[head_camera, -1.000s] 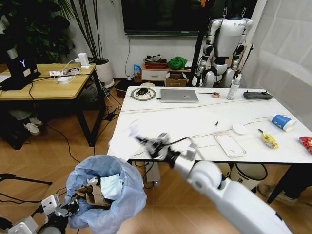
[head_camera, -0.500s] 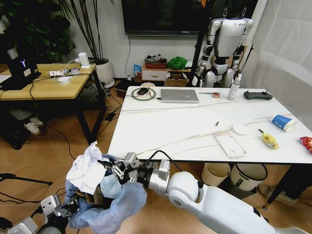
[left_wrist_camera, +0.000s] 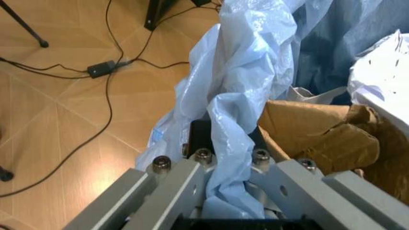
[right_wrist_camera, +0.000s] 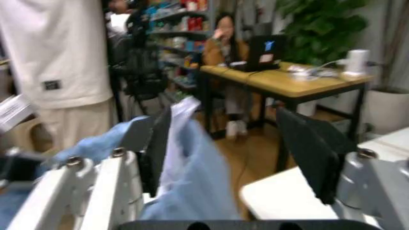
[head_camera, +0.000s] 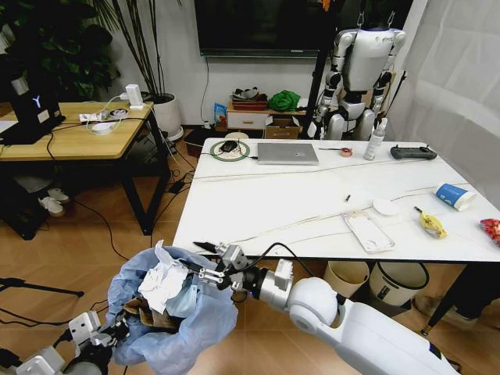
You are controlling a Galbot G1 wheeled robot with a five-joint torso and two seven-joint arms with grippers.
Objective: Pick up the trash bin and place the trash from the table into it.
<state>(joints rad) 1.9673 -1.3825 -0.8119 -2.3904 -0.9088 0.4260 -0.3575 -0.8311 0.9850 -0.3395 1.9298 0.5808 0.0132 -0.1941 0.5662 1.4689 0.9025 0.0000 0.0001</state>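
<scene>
I have the left gripper pinching a fold of the light-blue liner at the rim of the trash bin, which holds the bin off the floor just beside the near left corner of the counter, low enough, I judge, that litter can drop in from above. The right gripper sits over the bin's mouth with its jaws spread, the liner showing between them in the right wrist view, and a crumpled white tissue lies just below them on top of the brown cardboard inside the bin. More trash waits well away from the bin on the counter's far right side: a clear plastic tray, a yellow wrapper, a blue paper cup and something red at the edge. The counter is white marble-look with thin veins; a laptop rests at its back, and the floor is wood with cables.
</scene>
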